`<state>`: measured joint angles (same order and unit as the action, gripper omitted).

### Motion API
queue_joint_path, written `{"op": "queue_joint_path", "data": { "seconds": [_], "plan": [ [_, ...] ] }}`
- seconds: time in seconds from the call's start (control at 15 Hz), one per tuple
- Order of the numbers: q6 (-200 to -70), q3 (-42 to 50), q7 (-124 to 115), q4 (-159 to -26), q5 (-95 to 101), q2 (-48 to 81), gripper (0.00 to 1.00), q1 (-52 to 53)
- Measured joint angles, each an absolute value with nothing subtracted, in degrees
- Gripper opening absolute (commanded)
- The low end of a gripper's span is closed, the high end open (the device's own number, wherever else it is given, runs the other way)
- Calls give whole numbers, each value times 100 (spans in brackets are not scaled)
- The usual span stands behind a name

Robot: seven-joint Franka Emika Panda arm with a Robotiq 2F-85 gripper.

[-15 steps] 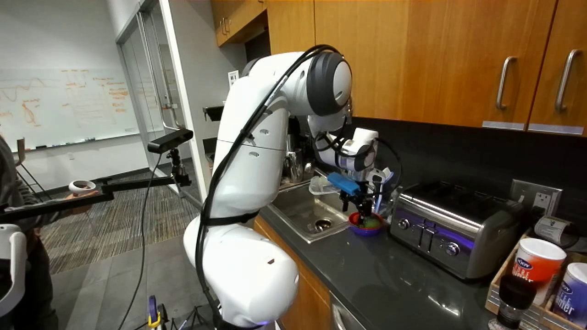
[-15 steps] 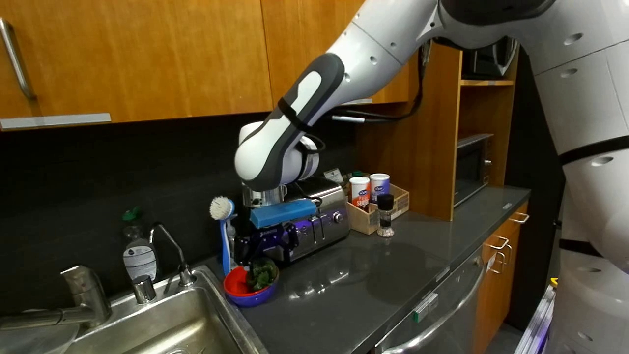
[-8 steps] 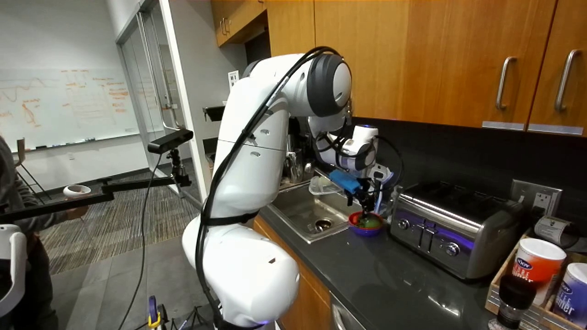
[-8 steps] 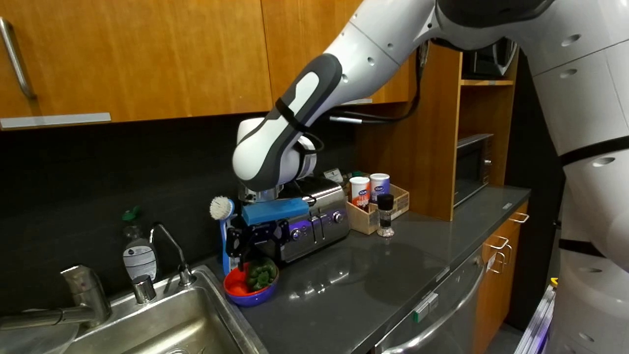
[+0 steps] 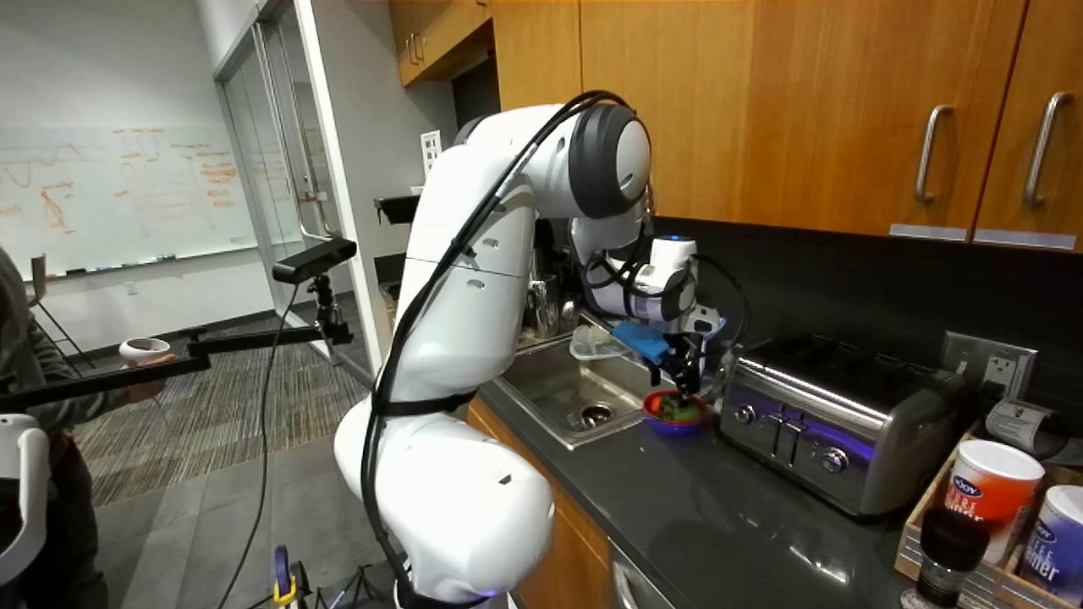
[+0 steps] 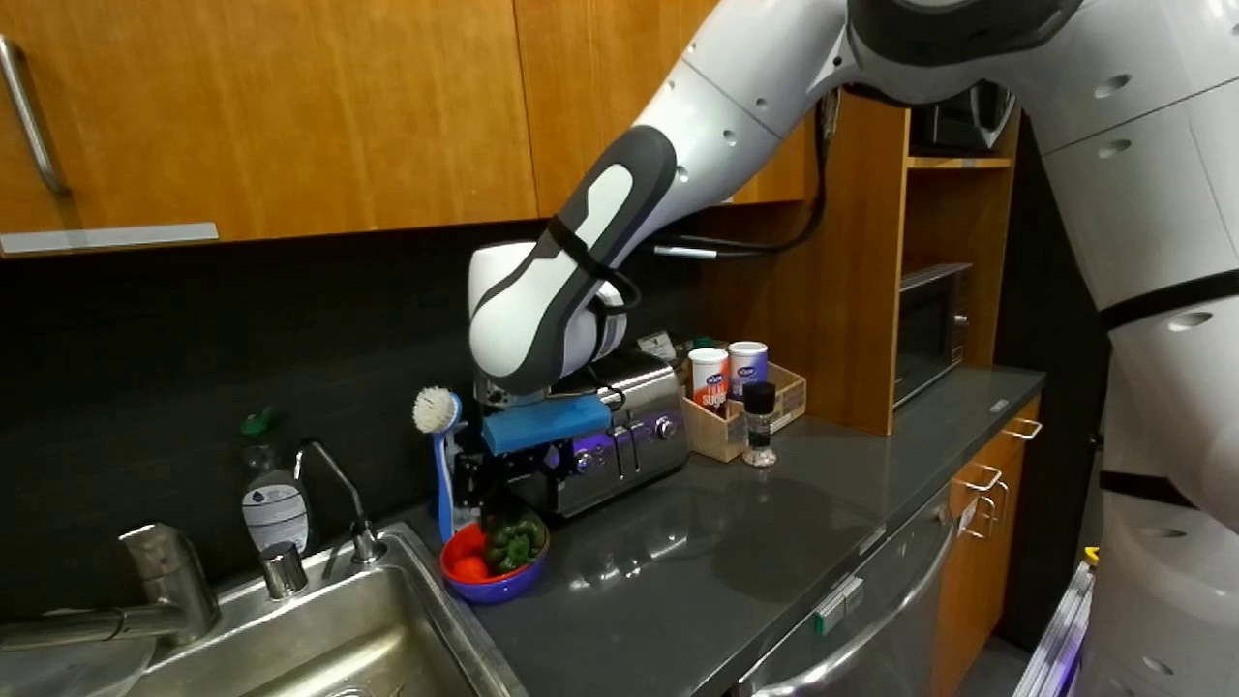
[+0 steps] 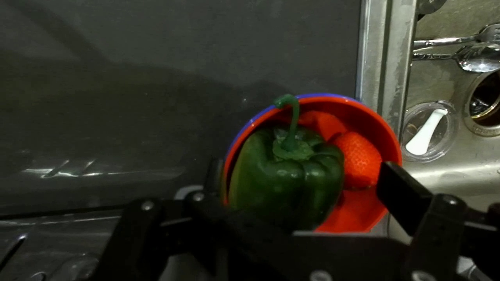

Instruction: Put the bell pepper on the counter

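Observation:
The green bell pepper [image 7: 289, 175] sits in a red bowl with a blue outside [image 7: 392, 136], stem toward the top of the wrist view. It also shows in both exterior views [image 5: 682, 409] [image 6: 514, 544]. The bowl stands on the dark grey counter [image 6: 678, 600] beside the sink. My gripper [image 7: 304, 175] is open and empty, one finger on each side of the pepper in the wrist view. In the exterior views the gripper [image 5: 685, 396] [image 6: 486, 503] hangs over the bowl's wall side. Whether a finger touches the pepper cannot be told.
A round orange-red fruit [image 7: 357, 158] lies beside the pepper in the bowl. The steel sink [image 6: 426, 620] borders the bowl. A silver toaster [image 5: 812, 423] stands close on the other side. A blue brush [image 6: 445, 474] stands behind, with a wooden box of canisters [image 6: 716, 431] further along.
My gripper has shifted level toward the wall. More of the pepper and the orange-red fruit now shows. The pepper stays in the bowl.

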<state>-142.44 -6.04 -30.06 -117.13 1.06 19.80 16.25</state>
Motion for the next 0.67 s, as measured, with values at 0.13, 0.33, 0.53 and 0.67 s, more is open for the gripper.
{"op": "queue_joint_path", "data": {
  "seconds": [0.13,0.33,0.53,0.67],
  "plan": [
    [-14282,-573,-3029,-11704,116,1981,100,1652],
    [-14289,-547,-3084,-11704,118,2000,100,1675],
    [-14289,-527,-3099,-11704,118,2041,100,1675],
    [-14295,-506,-3100,-11698,118,2066,100,1675]
  ]
}}
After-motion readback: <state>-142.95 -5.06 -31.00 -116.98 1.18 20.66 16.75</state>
